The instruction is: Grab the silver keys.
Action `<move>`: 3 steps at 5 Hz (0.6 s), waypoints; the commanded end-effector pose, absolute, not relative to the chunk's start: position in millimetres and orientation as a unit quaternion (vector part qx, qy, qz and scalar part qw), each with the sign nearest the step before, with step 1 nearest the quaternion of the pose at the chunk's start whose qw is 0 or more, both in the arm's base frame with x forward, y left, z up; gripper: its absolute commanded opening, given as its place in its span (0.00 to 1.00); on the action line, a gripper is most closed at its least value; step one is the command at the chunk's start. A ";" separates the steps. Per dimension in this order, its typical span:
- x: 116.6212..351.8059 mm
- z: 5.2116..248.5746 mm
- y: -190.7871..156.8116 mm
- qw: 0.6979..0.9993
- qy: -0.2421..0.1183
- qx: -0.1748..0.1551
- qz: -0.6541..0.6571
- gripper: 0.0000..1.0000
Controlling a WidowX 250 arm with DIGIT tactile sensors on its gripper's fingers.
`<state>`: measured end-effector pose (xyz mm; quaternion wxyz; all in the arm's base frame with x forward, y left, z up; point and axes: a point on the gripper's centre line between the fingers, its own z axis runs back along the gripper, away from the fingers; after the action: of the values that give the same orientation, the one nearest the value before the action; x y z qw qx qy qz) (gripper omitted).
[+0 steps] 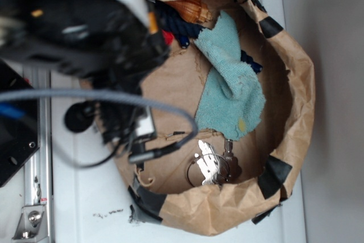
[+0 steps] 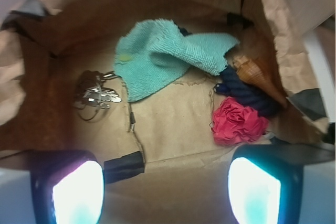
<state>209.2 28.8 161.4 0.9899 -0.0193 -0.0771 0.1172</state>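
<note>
Even, soft daylight fills both views, the robot arm [image 1: 85, 21] looms dark and blurred at the exterior's upper left, while the wrist view is soft throughout, its claw fingertips [image 2: 77, 192] glowing overexposed at the bottom corners.

Your arm [image 1: 85, 21] is black with a silver-white casing at 11 o'clock; a grey cable [image 1: 108, 98] loops below it. Its fingers [image 2: 77, 192] glow pale teal.

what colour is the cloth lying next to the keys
Teal, with a small yellowish spot; the cloth shows best in the wrist view.
</note>
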 end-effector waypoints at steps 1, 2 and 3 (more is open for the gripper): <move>224.2 150.9 28.2 0.987 -0.041 -0.083 0.131 1.00; 231.7 135.0 16.5 0.983 -0.041 -0.121 0.132 1.00; 242.1 128.3 5.9 0.983 -0.071 -0.122 0.115 1.00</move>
<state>239.6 8.2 122.0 0.9829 -0.1249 -0.0580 0.1226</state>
